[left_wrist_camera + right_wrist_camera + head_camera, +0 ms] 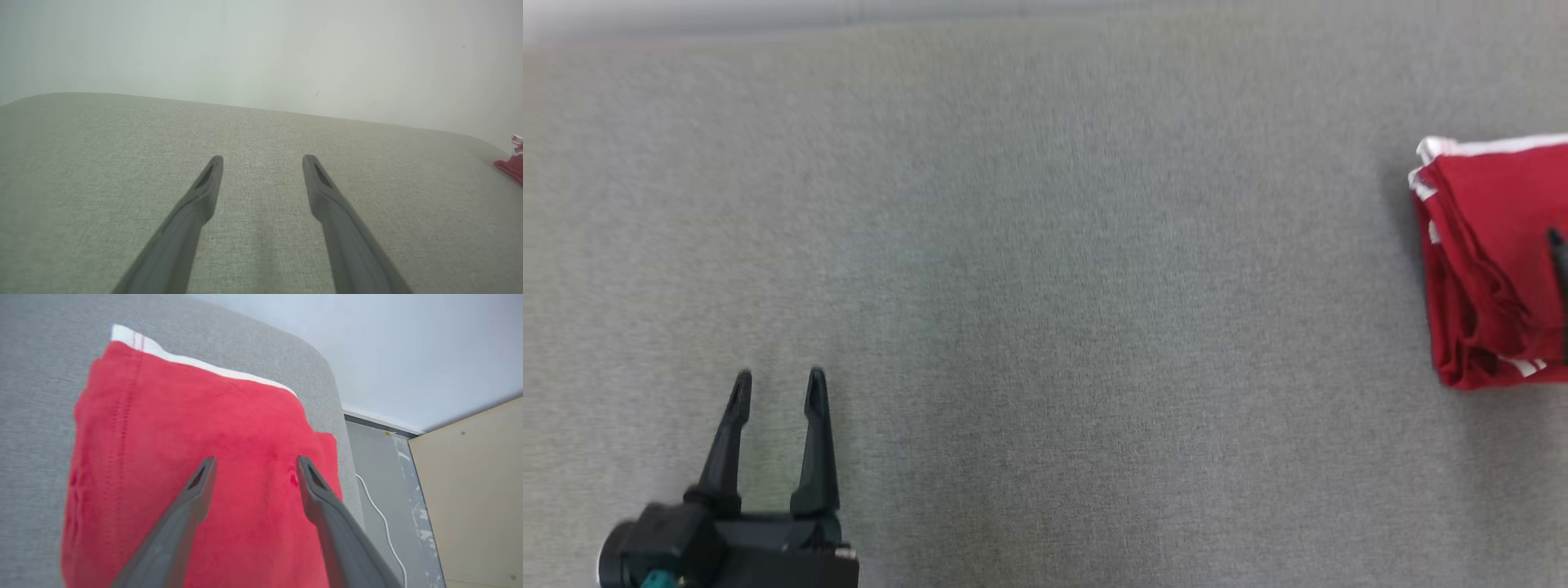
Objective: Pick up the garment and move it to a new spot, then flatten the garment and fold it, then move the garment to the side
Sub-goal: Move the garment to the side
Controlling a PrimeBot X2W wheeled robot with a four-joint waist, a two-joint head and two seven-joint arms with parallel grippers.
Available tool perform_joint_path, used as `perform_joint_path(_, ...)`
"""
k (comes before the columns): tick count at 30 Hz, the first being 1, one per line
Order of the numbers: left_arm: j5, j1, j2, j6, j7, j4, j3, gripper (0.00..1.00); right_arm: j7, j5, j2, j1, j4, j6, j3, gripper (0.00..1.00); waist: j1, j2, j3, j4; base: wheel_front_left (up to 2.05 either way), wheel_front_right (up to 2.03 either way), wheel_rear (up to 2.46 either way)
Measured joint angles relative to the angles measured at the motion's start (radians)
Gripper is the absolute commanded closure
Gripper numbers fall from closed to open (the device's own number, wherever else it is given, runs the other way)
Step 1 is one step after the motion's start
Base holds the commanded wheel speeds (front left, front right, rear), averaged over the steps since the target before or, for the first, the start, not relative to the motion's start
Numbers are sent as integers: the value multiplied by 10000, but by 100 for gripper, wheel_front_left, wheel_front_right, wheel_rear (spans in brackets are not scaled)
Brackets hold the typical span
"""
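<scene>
Near left: the left gripper sits low over the grey fabric-covered table, fingers spread wide with nothing between them.

Over at the right is the red garment, folded into a chunky rectangle with a white trim along its far edge. It's parked at the side, so the job looks basically done to me. The right gripper is right over it with its fingers apart and no cloth pinched. I can't tell if the tips touch the fabric or float just above it.

What worries me: the right-hand fingertip is by a little pucker in the cloth. If that arm pulls away at an angle, it could hook a layer and drag the fold open. The stacked layers on the garment's left side also look loose, so they could slump. And the bundle lies near the table's right edge, so a nudge might slide it toward the floor, where a white cable runs.

The head view cuts off the garment's right part, and it's a bit blurry.
</scene>
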Motion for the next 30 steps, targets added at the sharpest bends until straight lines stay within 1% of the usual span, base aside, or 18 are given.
perform_joint_path(8,-128,982,-8,15,0,247,337,0,-2178,575,1555,2283,-1791,0,-830,0,-2,-2,-1320,176,0,0,0)
perform_joint_path(11,-132,1300,-8,102,0,376,439,0,-2805,635,2119,3169,-2376,0,-853,0,-2,-2,-1841,234,0,0,0)
perform_joint_path(15,-102,1613,-10,167,0,566,571,0,-3475,631,2675,4089,-2909,0,-775,0,-3,-2,-2505,299,0,0,0)
perform_joint_path(19,-71,1812,-6,171,0,744,706,0,-4188,431,3294,4864,-3058,0,-635,0,-3,-2,-3066,356,0,0,0)
perform_joint_path(22,-36,1819,-8,169,0,949,779,0,-4993,102,3726,5287,-2987,0,-811,0,-3,-3,-3383,416,0,0,0)
perform_joint_path(26,50,2036,-8,163,0,1216,790,0,-5810,-130,4412,5786,-2445,0,-861,0,-3,-2,-3689,488,0,0,0)
perform_joint_path(30,71,2137,-12,150,0,1430,792,0,-6211,-153,4872,6091,-1896,0,-869,0,-2,-2,-3897,556,0,0,0)
